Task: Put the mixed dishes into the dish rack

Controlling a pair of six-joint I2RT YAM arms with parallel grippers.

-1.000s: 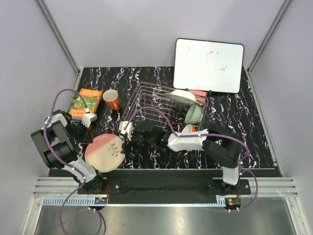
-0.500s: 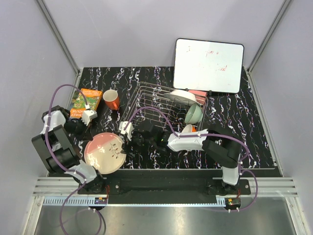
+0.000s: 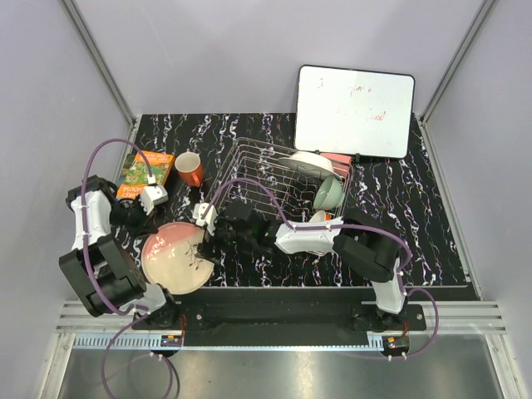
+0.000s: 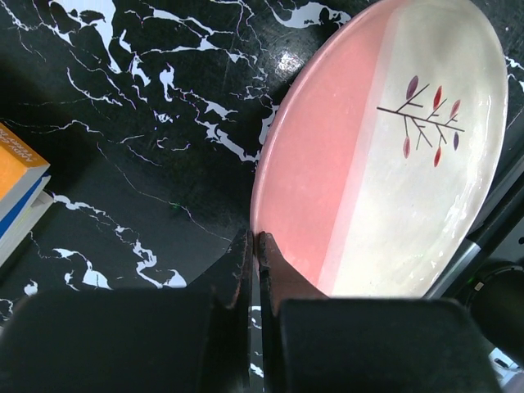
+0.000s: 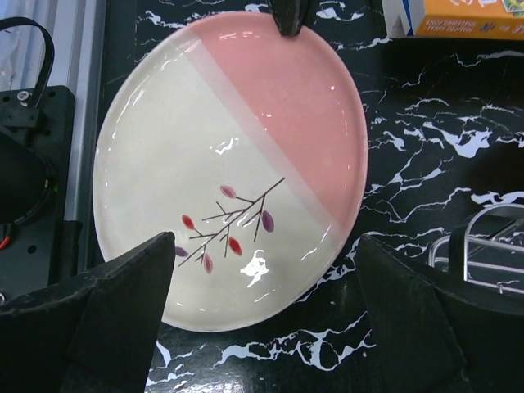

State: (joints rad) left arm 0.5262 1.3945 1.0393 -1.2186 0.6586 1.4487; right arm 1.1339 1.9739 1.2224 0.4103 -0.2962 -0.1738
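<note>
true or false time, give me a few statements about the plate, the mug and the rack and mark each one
1. The left fingers are clamped on the rim of the pink-and-cream plate. True.
2. The right fingers are shut on that plate. False: they are spread open, and the plate lies in front of them, not gripped.
3. The orange-red mug stands inside the dish rack. False: it stands on the table beside the book, outside the rack.
4. A pale green bowl sits in the dish rack. True.
</note>
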